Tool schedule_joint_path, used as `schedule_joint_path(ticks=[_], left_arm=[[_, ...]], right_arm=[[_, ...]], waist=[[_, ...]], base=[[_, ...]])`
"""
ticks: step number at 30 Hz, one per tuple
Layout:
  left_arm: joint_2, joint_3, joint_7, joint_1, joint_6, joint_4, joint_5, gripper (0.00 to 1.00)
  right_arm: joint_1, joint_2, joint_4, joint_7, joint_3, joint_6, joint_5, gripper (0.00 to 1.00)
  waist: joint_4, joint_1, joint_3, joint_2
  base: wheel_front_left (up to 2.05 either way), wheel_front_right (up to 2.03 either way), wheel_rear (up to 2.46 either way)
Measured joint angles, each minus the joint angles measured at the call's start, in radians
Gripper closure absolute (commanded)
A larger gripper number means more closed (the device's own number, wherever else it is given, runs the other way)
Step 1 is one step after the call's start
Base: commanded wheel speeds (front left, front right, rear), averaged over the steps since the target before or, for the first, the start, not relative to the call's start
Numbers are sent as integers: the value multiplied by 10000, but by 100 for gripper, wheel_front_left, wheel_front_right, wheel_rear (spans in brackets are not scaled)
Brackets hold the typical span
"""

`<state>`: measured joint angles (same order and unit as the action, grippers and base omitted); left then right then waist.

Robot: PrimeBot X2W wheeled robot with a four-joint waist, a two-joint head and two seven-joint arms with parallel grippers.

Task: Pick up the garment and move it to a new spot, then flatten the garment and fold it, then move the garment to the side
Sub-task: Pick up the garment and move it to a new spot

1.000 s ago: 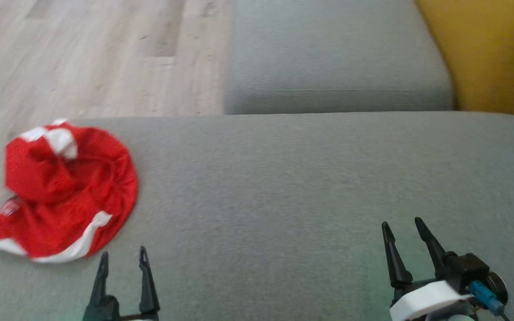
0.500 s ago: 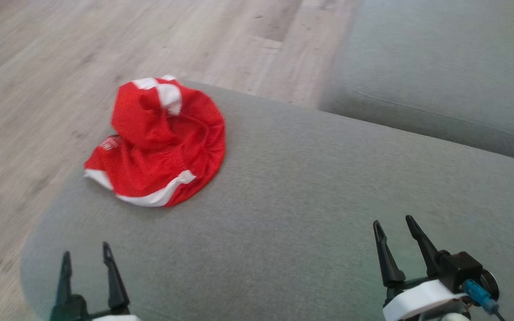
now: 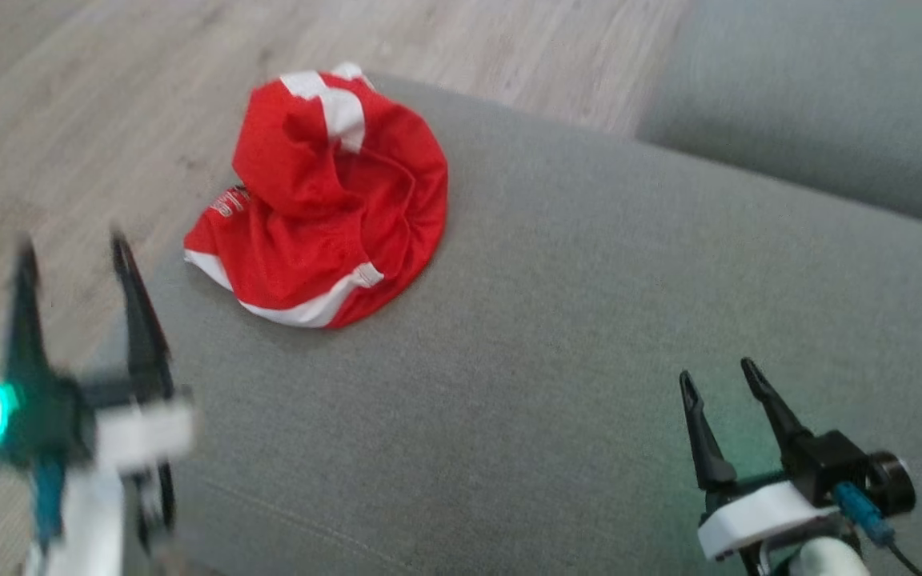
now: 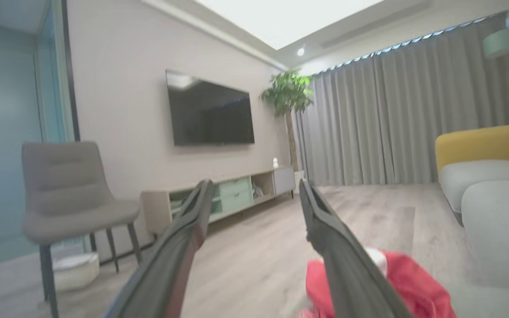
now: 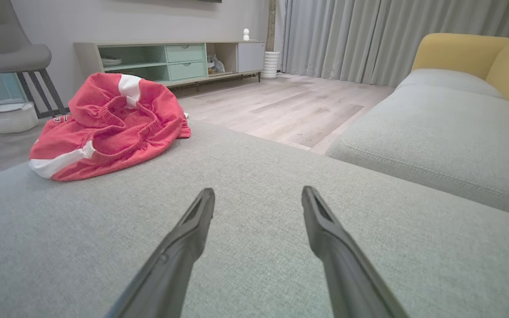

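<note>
None of the task is done: garment (image 3: pixel 325 200) untouched.
It lies crumpled on the grey cushion (image 3: pixel 573 320) at its far-left edge; left gripper (image 3: pixel 71 242) and right gripper (image 3: pixel 715 370) hover nearer, jaws wide apart, empty.

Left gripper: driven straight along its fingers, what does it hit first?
Likely nothing close. The left gripper points over the wooden floor toward the low TV cabinet; the red garment sits just right of that line. Depth unclear.
</note>
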<state>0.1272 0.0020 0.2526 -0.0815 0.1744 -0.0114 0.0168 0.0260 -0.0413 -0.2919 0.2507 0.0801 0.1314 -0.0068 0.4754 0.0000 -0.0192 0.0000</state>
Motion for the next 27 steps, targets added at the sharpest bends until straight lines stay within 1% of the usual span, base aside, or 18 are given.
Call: schedule_joint_path(ticks=[2, 4, 5, 7, 10, 12, 13, 14, 16, 18, 19, 20, 23, 24, 25, 26, 27], left_arm=[[307, -4, 48, -1397, -186, 443, -25, 0], [510, -17, 50, -2828, -439, 1225, -46, 0], [568, -44, 54, -3463, -616, 1707, -21, 0], [708, -201, -151, -4614, -1104, 2972, 100, 0], [802, -408, -1361, -6162, -1755, 4851, 387, 0], [899, -614, -2238, -7163, -2038, 5927, 378, 0], [963, -685, -2495, -7623, -2134, 6364, 337, 0], [963, -685, -2495, -7623, -2134, 6364, 337, 0], [1053, -679, -2849, -8469, -2224, 7158, 357, 0], [1108, -723, -3131, -9132, -2383, 7873, 359, 0], [1120, -899, -3262, -9367, -2529, 8217, 347, 0], [1116, -1055, -3400, -9521, -2683, 8544, 353, 0], [1080, -1402, -3528, -9658, -2874, 9386, 349, 0], [1087, -1553, -3693, -9656, -2903, 9938, 359, 0], [1133, -1647, -3712, -9657, -2895, 10146, 318, 0], [1187, -1693, -3638, -9658, -2834, 10295, 203, 0], [1241, -1714, -3499, -9666, -2673, 10441, 98, 0]], right_arm=[[-205, -2, 96, 0, -58, 0, -395, 0], [-533, -8, 217, 0, -86, 0, -777, 0], [-696, -13, 311, 0, -88, 0, -922, 0], [-1002, -117, 535, 2, -96, 0, -1108, 0], [-1378, -546, 834, 2, -182, 0, -1271, 0], [-1592, -825, 1051, 2, -324, 0, -1283, 0], [-1679, -945, 1177, 2, -384, 0, -1283, 0], [-1679, -945, 1177, 2, -384, 0, -1283, 0], [-1868, -1152, 1373, 4, -474, 0, -1283, 0], [-2003, -1285, 1507, 4, -650, 0, -1283, 0], [-2023, -1346, 1599, 4, -754, 0, -1283, 0], [-2020, -1392, 1676, 4, -844, 0, -1283, 0], [-2019, -1511, 1956, 6, -1093, 0, -1283, 0], [-2022, -1570, 2205, 50, -1141, 0, -1281, 0], [-2035, -1592, 2324, 63, -1143, 0, -1281, 0], [-2063, -1597, 2412, 84, -1145, 0, -1281, 0], [-2107, -1599, 2491, 105, -1147, 0, -1281, 0]], waist=[[-60, 0, -401, 0], [-145, 2, -811, 0], [-193, 3, -1012, 0], [-298, 2, -1426, 0], [-455, 3, -2069, 0], [-550, 4, -2510, 0], [-591, 4, -2728, 0], [-591, 4, -2728, 0], [-674, 3, -3163, 0], [-759, 3, -3558, -1], [-801, 3, -3751, 0], [-838, 3, -3924, -1], [-930, 3, -4429, -1], [-972, 2, -4722, -1], [-991, 0, -4857, -1], [-1011, 0, -4977, 0], [-1035, 0, -5085, -1]], base=[[0, 0, 0], [0, 0, 0], [0, 0, 0], [0, 0, 0], [0, 0, 0], [0, 0, 0], [0, 0, 0], [0, 0, 0], [0, 0, 0], [0, 0, 0], [0, 0, 0], [0, 0, 0], [0, 0, 0], [0, 0, 0], [0, 0, 0], [0, 0, 0], [0, 0, 0]])
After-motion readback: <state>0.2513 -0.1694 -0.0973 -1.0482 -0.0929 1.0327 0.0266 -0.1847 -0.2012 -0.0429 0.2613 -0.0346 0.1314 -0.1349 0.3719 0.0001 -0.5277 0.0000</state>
